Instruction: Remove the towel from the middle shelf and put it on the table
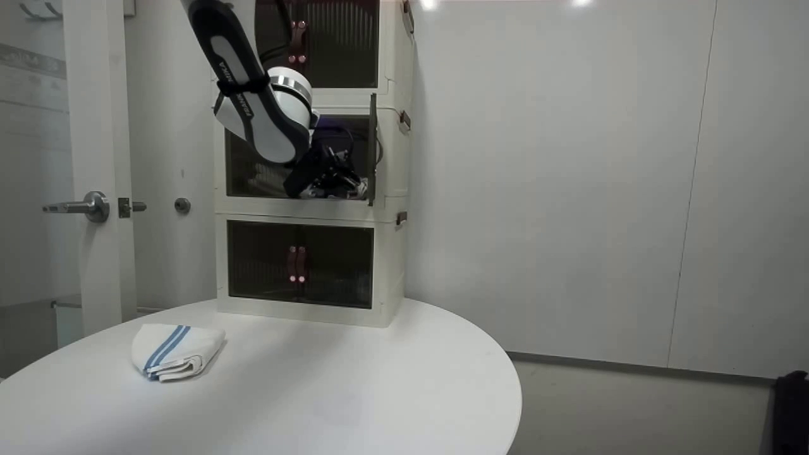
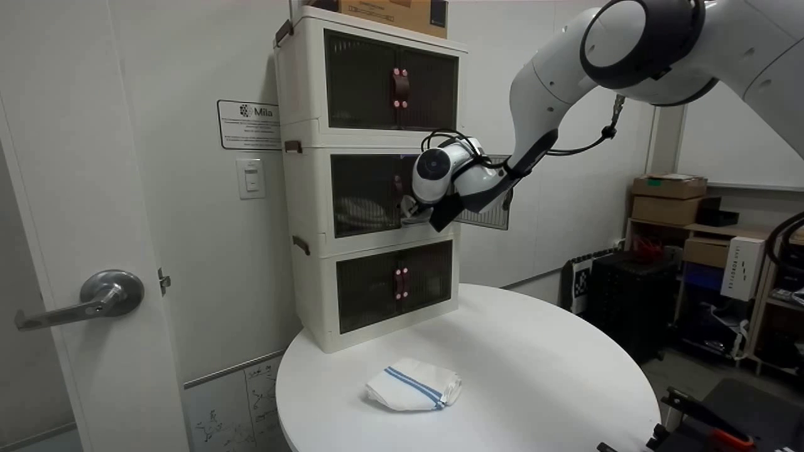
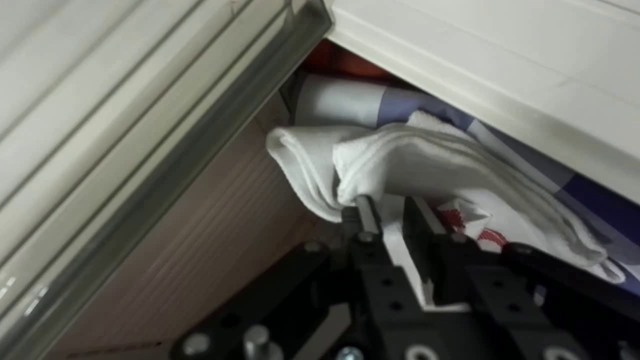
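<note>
Far left, room door [image 1: 98, 145] with metal handle [image 1: 96, 206]. Next, on the round white table [image 1: 404, 392], a blue-striped cloth [image 1: 178, 351], folded, well apart from the arm [image 1: 262, 107]; it shows in both exterior views.

Then the cabinet [image 1: 393, 265]: white, three tiers, standing on the table. Top and bottom tiers have both doors closed. Middle shelf [image 1: 259, 206] has one door closed; a pale shape [image 2: 361, 210] behind it in an exterior view, too dim to name. Arm slants down across the cabinet front; gripper [image 3: 391, 206] at the open half of the middle shelf, low, near the sill. Just right of it, the shelf door [image 1: 372, 151] stands swung outward.

Wrist view, same order. Ribbed panel [image 3: 100, 110] at left. Towel [image 3: 445, 167] inside the middle shelf: white, loosely folded, red marks beside the fingers [image 3: 367, 217]. These stand a narrow gap apart, white showing between them, folds at the tips. Cannot tell whether they pinch the towel or only rest against it. Behind the towel and out to the right, blue-and-white fabric [image 3: 345, 100].

Right of the cabinet, pale wall [image 1: 569, 177]. Farthest right in an exterior view, cardboard boxes [image 2: 666, 207] on shelving.
</note>
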Tool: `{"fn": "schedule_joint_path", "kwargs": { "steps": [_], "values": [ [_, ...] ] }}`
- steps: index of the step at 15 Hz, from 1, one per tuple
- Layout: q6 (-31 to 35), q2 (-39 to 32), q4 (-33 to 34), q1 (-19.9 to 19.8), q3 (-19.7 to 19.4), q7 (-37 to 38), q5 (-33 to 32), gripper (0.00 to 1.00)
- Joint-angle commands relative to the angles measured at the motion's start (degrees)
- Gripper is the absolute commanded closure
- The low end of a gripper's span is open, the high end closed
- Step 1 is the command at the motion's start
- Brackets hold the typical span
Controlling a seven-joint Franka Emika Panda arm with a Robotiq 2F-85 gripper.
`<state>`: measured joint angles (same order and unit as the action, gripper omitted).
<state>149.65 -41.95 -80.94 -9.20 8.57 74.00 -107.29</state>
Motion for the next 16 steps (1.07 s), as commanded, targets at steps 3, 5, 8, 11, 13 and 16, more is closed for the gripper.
{"fn": "schedule_joint_path", "kwargs": {
  "steps": [3, 5, 8, 11, 13, 16],
  "values": [
    [4.8, -2.0, 2.1, -1.8, 0.9, -5.7, 5.1, 0.71],
    [5.7, -2.3, 2.3, -2.1, 1.0, -8.0, 7.8, 0.64],
    [6.4, -3.0, 2.9, -2.4, 1.1, -10.9, 10.8, 0.43],
    [6.4, -4.1, 4.6, -2.2, 1.2, -12.2, 12.3, 0.19],
    [6.5, -4.6, 5.7, -2.2, 1.2, -12.7, 12.8, 0.56],
    [6.7, -5.4, 6.8, -2.1, 1.3, -13.4, 13.4, 0.62]
  ]
}}
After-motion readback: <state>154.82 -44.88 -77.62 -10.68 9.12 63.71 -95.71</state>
